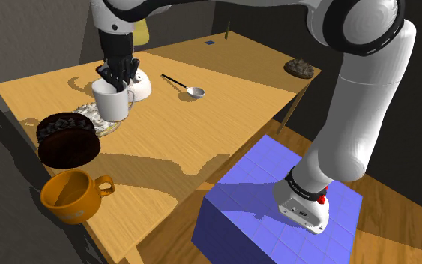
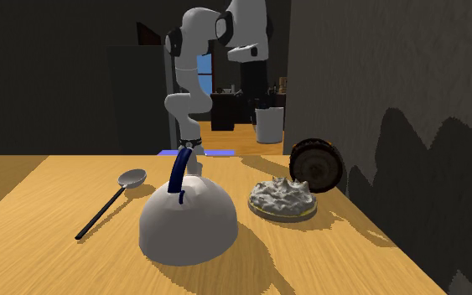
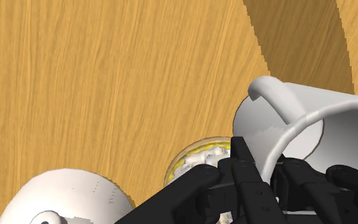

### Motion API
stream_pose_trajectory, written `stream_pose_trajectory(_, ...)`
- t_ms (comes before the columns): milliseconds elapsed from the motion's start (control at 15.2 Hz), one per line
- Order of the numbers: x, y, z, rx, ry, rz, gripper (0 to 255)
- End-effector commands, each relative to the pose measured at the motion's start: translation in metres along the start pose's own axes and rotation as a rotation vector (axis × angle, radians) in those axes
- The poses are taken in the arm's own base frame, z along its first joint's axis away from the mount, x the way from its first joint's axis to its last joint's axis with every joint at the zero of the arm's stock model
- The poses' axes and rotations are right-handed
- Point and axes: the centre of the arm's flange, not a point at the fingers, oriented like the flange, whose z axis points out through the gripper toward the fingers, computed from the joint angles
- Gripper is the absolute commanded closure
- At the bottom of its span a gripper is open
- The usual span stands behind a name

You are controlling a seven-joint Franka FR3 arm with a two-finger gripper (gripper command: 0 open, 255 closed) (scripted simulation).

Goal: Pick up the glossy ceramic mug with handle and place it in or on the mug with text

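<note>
Working outward from the shoulder camera, I first meet the blue tiled box stand (image 1: 254, 199) that carries the arm, then the pale wooden tabletop (image 1: 202, 127). At its near corner sits a squat orange mug with a loop handle (image 1: 70, 196), mouth up and unobstructed. I take it for the target, as I can see faint lettering on it from here. Just behind it a dark brown ridged disc (image 1: 68, 140) stands on edge. Beyond that lies a shallow yellow-rimmed dish (image 2: 284, 215) heaped with something whitish.

The task's thing, the glossy white mug with a handle (image 1: 113, 105), hangs upright over the far side of that dish. Judging from the second exterior view, it is clear of the tabletop. The black end effector (image 1: 119, 73) is closed on it from above, pinching the wall at the rim with one finger inside and one outside. The handle is left free to the side. That grip keeps the mug's base unencumbered for setting it down into the orange one.

Further off rest a white dome with a dark blue handle (image 1: 143, 86) and a grey spoon with a black stem (image 1: 194, 92). The carry toward the near corner passes over the upright disc, so I would want more height first.
</note>
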Motion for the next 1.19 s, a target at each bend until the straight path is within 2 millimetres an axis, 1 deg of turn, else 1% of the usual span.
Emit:
stream_pose_trajectory(0,0.000,-0.001,-0.012,0.000,0.000,0.000,255)
stream_pose_trajectory(330,0.000,-0.003,-0.038,0.000,0.000,0.000,255)
stream_pose_trajectory(396,0.000,-0.004,-0.039,0.000,0.000,0.000,255)
stream_pose_trajectory(1122,-0.062,-0.135,-0.041,0.000,0.000,0.000,255)
